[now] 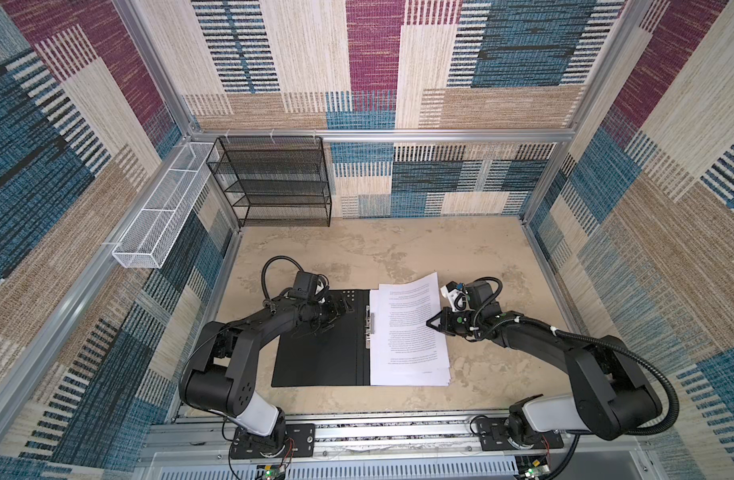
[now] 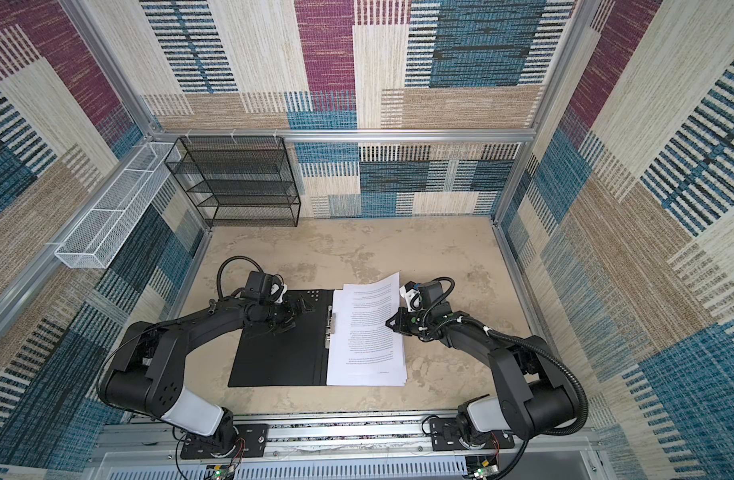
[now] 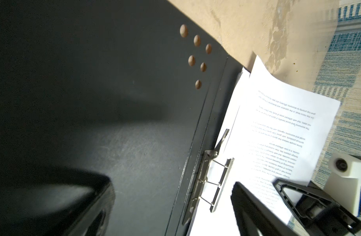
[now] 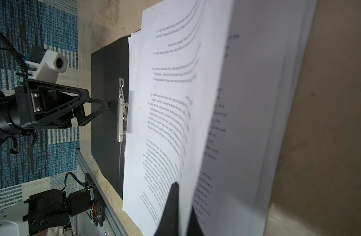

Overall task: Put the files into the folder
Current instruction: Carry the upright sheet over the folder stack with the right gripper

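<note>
The folder (image 1: 315, 357) lies open and flat on the table (image 1: 357, 249), black inside facing up, near the front edge between the two arms. Its left half is bare except for a small cluster of round dots (image 3: 197, 40) at the far corner. The metal clip (image 1: 369, 326) runs along the spine, and in the left wrist view its bar stands raised on thin wire prongs.

The files (image 1: 407, 361) sit as a stack on the folder's right half, printed side up, with their left edge just beside the clip. The near right corner of the stack fans out a little. The top sheet (image 1: 407, 303) is skewed against the rest, its far right corner poking out past the stack in the air.

The right tool (image 1: 431, 323) is pressed together on the right edge of that top sheet. In the right wrist view the sheet curves up off the pile where the dark fingers (image 4: 172, 204) pinch it.

The left tool (image 1: 339, 309) hangs over the far part of the folder's bare left half, fingers spread wide and holding nothing. Its tips point toward the clip, close to it.

Against the back wall stands a black mesh rack (image 1: 274, 183) and on the left wall hangs a white mesh basket (image 1: 157, 208), well apart from the folder.
</note>
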You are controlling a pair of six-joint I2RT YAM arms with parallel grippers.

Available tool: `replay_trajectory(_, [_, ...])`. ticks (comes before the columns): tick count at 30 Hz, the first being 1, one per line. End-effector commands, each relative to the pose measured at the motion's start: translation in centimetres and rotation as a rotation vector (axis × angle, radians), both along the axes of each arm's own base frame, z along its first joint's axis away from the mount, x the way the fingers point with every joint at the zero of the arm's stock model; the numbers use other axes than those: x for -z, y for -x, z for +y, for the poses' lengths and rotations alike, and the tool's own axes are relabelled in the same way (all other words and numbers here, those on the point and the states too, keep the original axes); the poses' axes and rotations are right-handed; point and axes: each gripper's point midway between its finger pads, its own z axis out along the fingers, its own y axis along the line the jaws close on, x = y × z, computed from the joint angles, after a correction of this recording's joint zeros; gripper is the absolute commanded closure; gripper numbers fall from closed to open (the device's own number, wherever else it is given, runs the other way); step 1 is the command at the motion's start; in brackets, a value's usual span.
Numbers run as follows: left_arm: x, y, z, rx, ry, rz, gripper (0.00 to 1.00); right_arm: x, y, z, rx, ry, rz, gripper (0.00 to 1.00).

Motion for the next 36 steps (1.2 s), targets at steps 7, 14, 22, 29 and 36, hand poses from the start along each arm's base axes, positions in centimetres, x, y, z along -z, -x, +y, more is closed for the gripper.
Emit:
replay_trajectory(7, [3.1,2.8,2.9,-0.046,-0.155,0.146,0.08,0.5,0.9,0.6,-0.044,-0.023,-0.004,1.0])
replay_trajectory(14, [3.3,2.9,2.7,-0.046,-0.146,0.15,0.08,0.5,1.0,1.2,-0.051,-0.036,-0.002,1.0])
replay_trajectory(22, [3.4,3.0,2.7,-0.044,-0.146,0.154,0.08,0.8,1.1,1.6,-0.045,-0.051,0.013,1.0])
replay_trajectory(29, [3.5,3.0,2.6,-0.043,-0.143,0.157,0.08,0.8,1.1,1.7,-0.038,-0.065,0.016,1.0])
replay_trajectory(36, [3.5,3.0,2.6,-0.041,-0.141,0.156,0.08,0.8,1.2,1.8,-0.033,-0.077,0.021,1.0])
